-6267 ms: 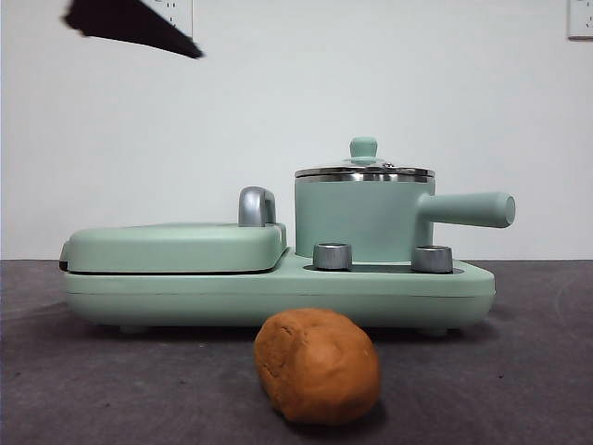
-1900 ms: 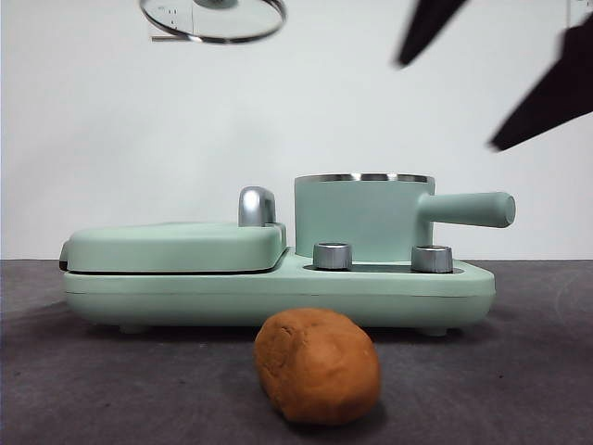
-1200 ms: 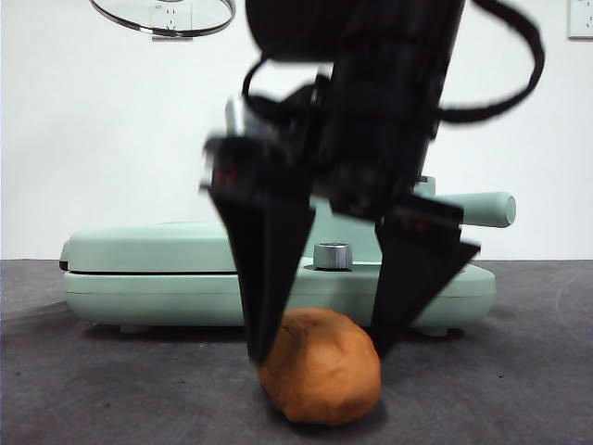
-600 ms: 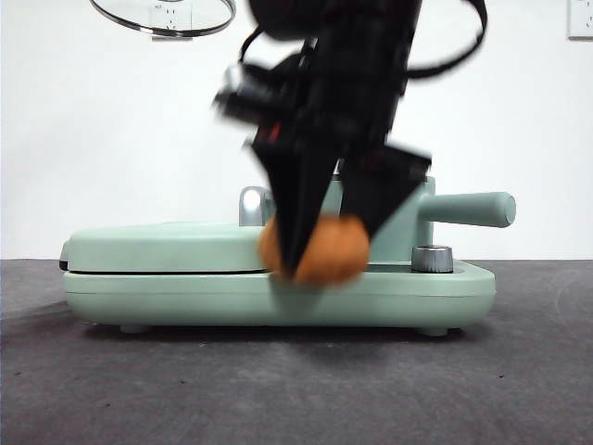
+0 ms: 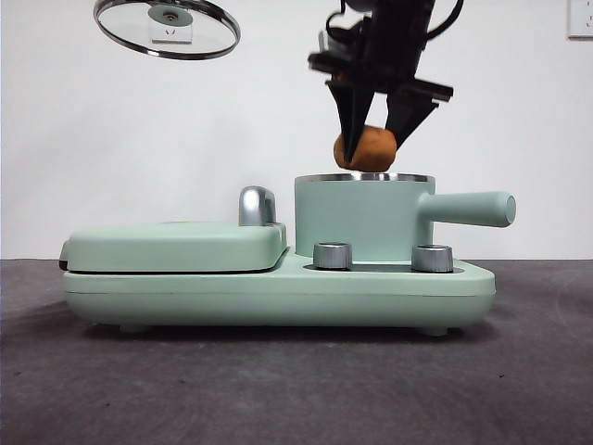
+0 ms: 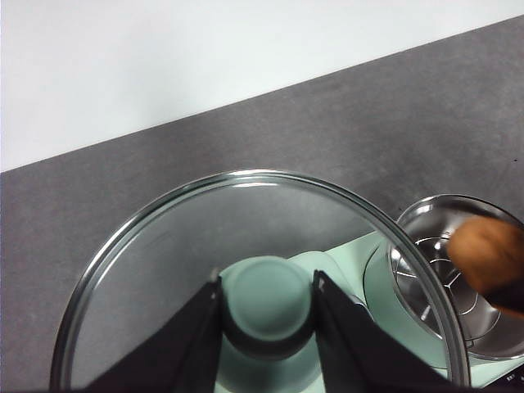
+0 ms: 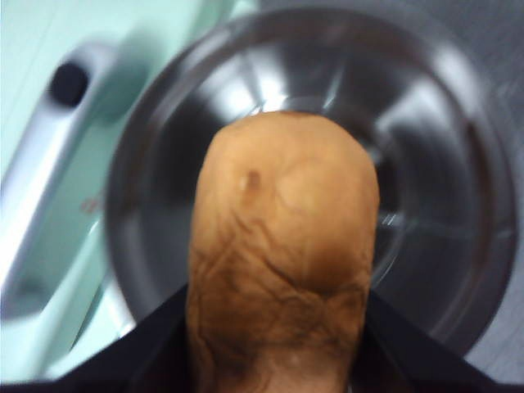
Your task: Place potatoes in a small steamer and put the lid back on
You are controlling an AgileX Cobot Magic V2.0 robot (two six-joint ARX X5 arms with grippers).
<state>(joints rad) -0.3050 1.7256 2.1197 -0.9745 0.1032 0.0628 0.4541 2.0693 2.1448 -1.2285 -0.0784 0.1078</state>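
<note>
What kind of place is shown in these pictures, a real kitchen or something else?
Probably a lab test bench, not a real kitchen: a bare white wall, a plain dark grey table, and only one mint-green breakfast cooker with its small steamer, handled by two robot grippers.

A dark grey tabletop [image 5: 519, 389] is carrying one thing directly: a mint-green cooking appliance [image 5: 278, 292], which is standing on small feet. A white wall is rising behind the tabletop's far edge.

Glass lid [image 5: 167, 28], seemingly matte potato [image 5: 365, 150]
</note>
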